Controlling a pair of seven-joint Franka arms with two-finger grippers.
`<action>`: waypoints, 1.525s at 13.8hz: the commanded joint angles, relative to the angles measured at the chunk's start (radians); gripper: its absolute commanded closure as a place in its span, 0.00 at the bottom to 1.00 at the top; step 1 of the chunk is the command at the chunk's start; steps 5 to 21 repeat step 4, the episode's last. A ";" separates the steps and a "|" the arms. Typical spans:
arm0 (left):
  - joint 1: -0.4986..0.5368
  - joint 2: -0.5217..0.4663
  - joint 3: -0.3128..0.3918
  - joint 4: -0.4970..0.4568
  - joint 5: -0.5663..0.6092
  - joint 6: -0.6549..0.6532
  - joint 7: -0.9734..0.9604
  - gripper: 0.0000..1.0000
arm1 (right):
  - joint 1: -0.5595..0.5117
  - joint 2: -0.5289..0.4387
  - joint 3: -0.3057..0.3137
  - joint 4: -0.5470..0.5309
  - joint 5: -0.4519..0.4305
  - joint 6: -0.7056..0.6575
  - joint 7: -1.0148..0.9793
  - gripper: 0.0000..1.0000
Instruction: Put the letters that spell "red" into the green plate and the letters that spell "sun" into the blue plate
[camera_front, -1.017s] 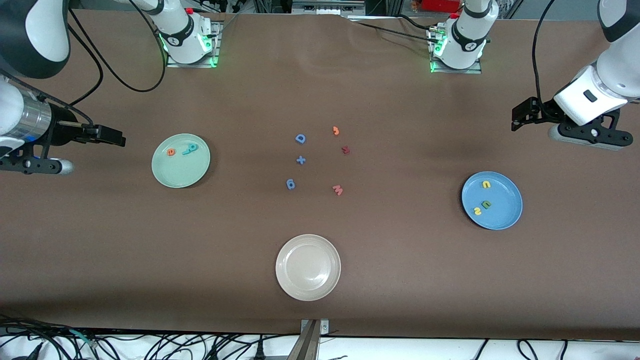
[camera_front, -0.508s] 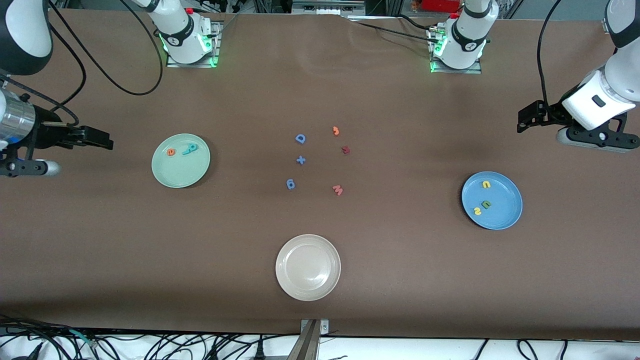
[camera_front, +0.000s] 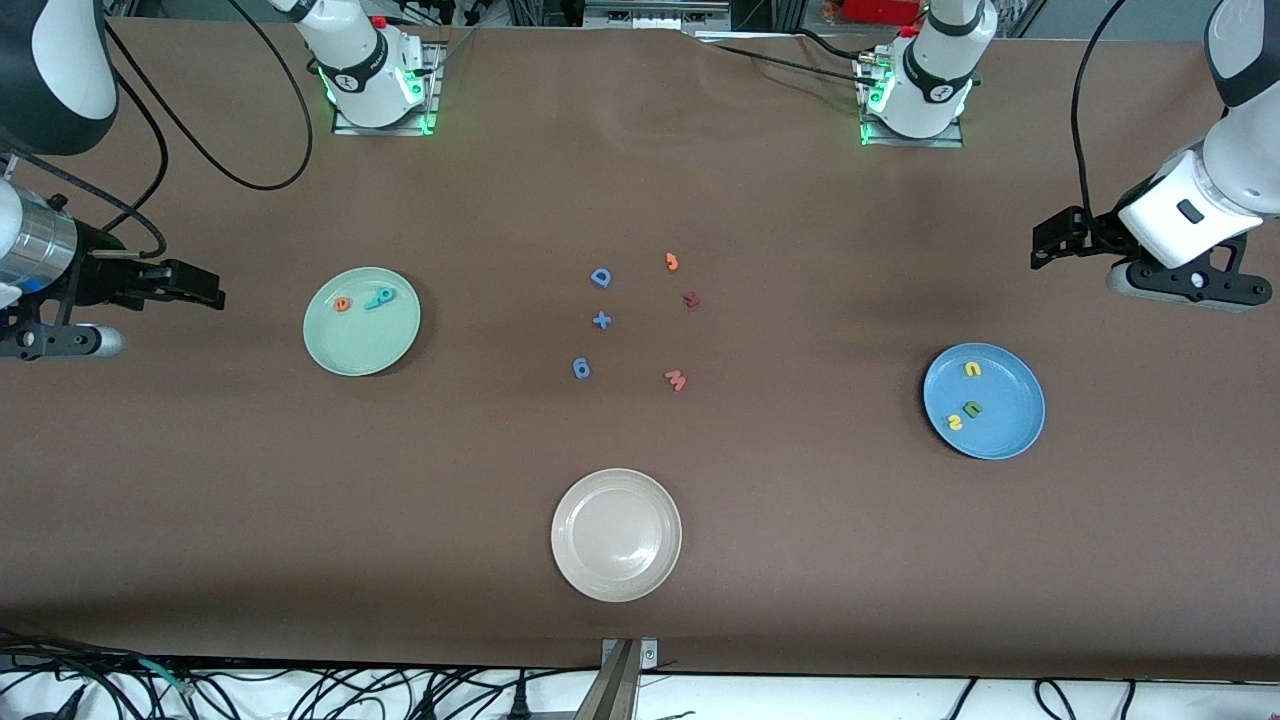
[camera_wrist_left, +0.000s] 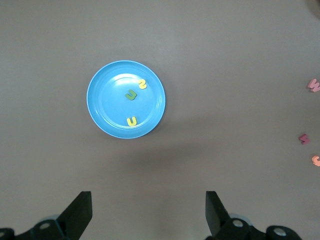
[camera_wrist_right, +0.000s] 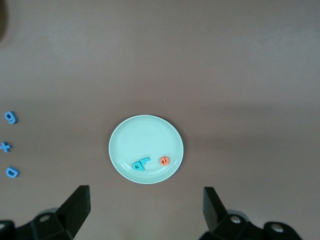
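The green plate (camera_front: 360, 345) holds an orange "e" (camera_front: 343, 304) and two teal letters (camera_front: 380, 297) that touch each other; the right wrist view shows the plate (camera_wrist_right: 140, 137), the teal pair (camera_wrist_right: 141, 163) and the "e" (camera_wrist_right: 164, 160). The blue plate (camera_front: 1010, 400) carries a yellow arch (camera_front: 972, 369), a green arch (camera_front: 971, 408) and a yellow "s" (camera_front: 955, 422). The left wrist view shows this plate (camera_wrist_left: 102, 100) too. My right gripper (camera_front: 205, 290) (camera_wrist_right: 146, 207) hangs open and empty over bare table beside the green plate. My left gripper (camera_front: 1045, 240) (camera_wrist_left: 148, 210) is open and empty over bare table near the blue plate.
An off-white plate (camera_front: 616, 535) sits near the front edge. Loose letters lie mid-table: a blue "D" (camera_front: 601, 277), a blue plus (camera_front: 601, 320), a blue "6" (camera_front: 581, 369), an orange "3" (camera_front: 672, 262), a dark red letter (camera_front: 691, 299) and a reddish "m" (camera_front: 676, 380).
Both arms have drawn back a little toward their own ends of the table, away from the plates. The letters and plates have not moved.
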 joint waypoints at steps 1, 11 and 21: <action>0.007 0.006 0.000 0.010 -0.009 -0.007 0.017 0.00 | -0.018 -0.028 0.017 -0.031 -0.007 0.017 -0.008 0.00; 0.017 0.007 0.000 0.010 -0.011 0.027 0.017 0.00 | -0.018 -0.025 0.018 -0.026 0.000 0.027 0.006 0.00; 0.017 0.007 0.000 0.010 -0.011 0.027 0.017 0.00 | -0.018 -0.025 0.018 -0.026 0.000 0.027 0.006 0.00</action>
